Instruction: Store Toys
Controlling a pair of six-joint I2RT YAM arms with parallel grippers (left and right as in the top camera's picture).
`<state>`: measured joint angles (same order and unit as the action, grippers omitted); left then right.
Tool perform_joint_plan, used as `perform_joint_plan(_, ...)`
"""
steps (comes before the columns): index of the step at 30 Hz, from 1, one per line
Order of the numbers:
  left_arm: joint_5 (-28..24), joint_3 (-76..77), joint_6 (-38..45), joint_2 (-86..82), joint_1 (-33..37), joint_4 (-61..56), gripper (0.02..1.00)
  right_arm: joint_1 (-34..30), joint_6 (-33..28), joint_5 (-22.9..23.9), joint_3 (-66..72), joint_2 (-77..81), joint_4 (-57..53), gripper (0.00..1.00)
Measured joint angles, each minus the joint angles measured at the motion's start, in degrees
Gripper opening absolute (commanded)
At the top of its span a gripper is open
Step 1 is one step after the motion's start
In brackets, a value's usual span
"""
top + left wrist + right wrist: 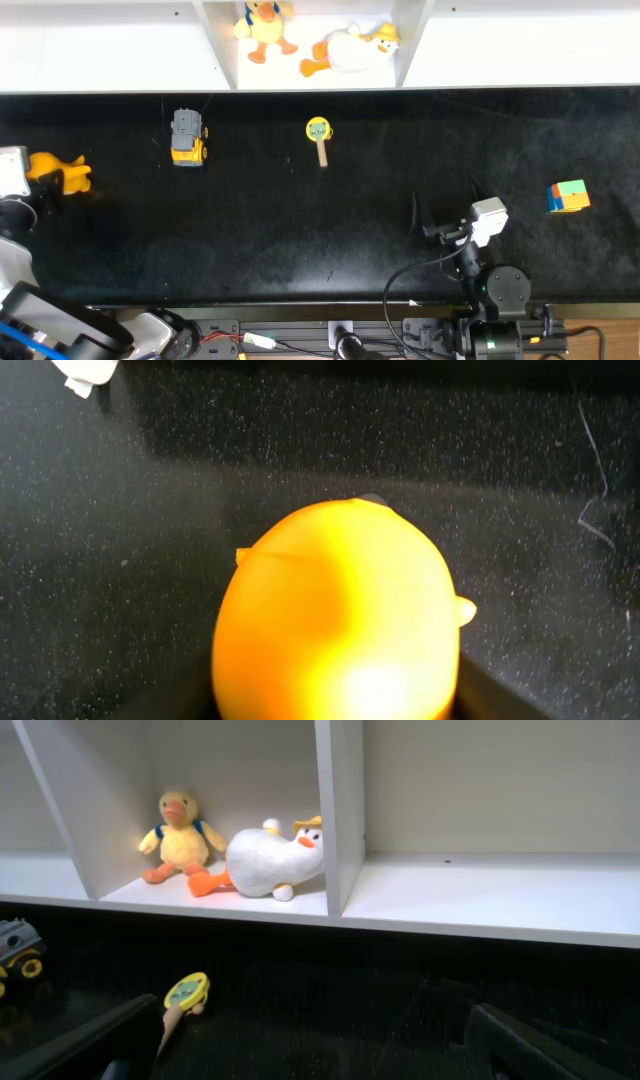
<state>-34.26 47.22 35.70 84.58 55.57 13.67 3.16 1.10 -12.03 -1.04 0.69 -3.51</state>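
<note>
Top view: green-printed paddle toy [319, 136]

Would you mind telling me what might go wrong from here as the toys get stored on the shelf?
The yellow toy at the left gripper looks round and smooth, so it might slip in transit. The middle compartment already holds the yellow duck and white duck; another toy pushed in could topple them.

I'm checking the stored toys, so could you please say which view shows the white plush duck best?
The right wrist view: the white plush duck lies side-on in the middle compartment of the shelf beside the yellow duck. The top view shows it from above.
</note>
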Motion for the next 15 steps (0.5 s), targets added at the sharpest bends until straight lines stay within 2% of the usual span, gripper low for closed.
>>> perform_joint_plan(4,0.0,0.0,-1.27,0.0,0.0,-0.9,0.34,0.0,0.02,0.0,0.0,0.0,0.0,0.996)
perform_joint_plan(12,-0.04,-0.04,-8.79,-0.02,0.0,-6.64,0.347,0.0,0.04,0.0,0.0,0.0,-0.02,0.996)
perform_joint_plan(15,-0.5,0.02,-11.5,-0.2,0.0,-5.92,0.386,0.0,0.02,0.0,0.0,0.0,-0.02,0.996)
